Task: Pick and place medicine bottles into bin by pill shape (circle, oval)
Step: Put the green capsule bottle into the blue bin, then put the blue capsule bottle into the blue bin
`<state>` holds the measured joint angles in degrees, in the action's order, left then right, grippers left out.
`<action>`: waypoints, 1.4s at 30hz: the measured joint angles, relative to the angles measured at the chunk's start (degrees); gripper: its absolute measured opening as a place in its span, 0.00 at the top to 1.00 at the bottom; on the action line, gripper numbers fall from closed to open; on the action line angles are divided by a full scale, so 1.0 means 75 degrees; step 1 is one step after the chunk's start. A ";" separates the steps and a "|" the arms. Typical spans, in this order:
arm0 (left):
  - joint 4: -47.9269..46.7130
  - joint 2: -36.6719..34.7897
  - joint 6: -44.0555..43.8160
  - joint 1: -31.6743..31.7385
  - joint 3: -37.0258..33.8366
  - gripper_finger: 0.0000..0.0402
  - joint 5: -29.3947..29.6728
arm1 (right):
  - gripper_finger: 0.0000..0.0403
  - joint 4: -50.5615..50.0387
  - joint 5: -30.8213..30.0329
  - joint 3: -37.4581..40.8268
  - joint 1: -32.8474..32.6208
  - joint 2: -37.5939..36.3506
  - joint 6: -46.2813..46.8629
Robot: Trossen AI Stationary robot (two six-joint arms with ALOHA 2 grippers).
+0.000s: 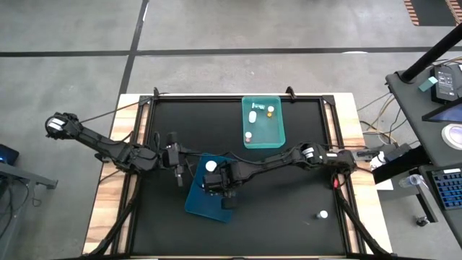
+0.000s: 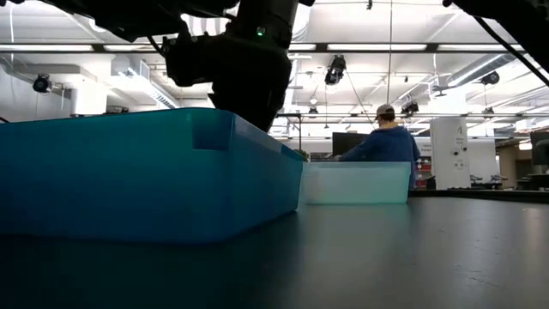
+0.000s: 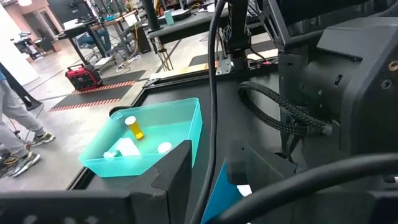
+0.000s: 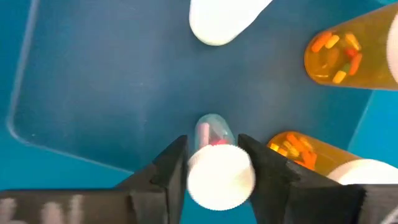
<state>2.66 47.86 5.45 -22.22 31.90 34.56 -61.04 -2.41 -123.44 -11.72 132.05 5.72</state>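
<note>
A: Where's the right tool (image 4: 213, 163) rn?

B: Down inside the dark blue bin (image 1: 196, 201), near the tabletop's middle-front. Fingers sit either side of a small clear bottle (image 4: 214, 167) w/ white cap; whether they're pressing it or just off it, can't tell. Prob the drop-off moment, since the bottle is already low over the bin floor.

A: Other stuff in there?

B: Two amber bottles (image 4: 346, 53) plus a white one (image 4: 217, 22), so this bin looks like one shape group. The teal bin (image 1: 277, 137), toward the far edge, has a few bottles too, prob the other shape.

A: Left tool (image 1: 176, 159)?

B: Waiting just beside the blue bin, toward the left edge; can't tell its fingers. One white-capped bottle (image 1: 323, 214) is loose by the front right corner, not sorted yet.
</note>
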 joint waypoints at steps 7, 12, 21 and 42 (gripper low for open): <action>-0.0006 0.0000 -0.0003 0.0003 0.0000 0.68 0.0009 | 0.55 0.0006 -0.0018 -0.0052 0.0006 -0.0011 -0.0038; -0.0009 0.0000 -0.0003 0.0003 0.0000 0.68 0.0023 | 0.50 -0.0053 -0.0017 -0.0305 0.0000 -0.0035 -0.0048; -0.0009 0.0000 -0.0026 0.0003 0.0000 0.68 0.0035 | 0.50 -0.0560 -0.0019 -0.0507 -0.0006 -0.0510 -0.0108; -0.0015 0.0000 -0.0061 0.0003 0.0000 0.68 0.0035 | 0.50 -0.0800 -0.1483 0.0819 -0.1081 -0.3466 0.0561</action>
<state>2.55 47.86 5.00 -22.20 31.90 34.83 -67.04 -13.53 -117.29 -19.83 106.06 9.93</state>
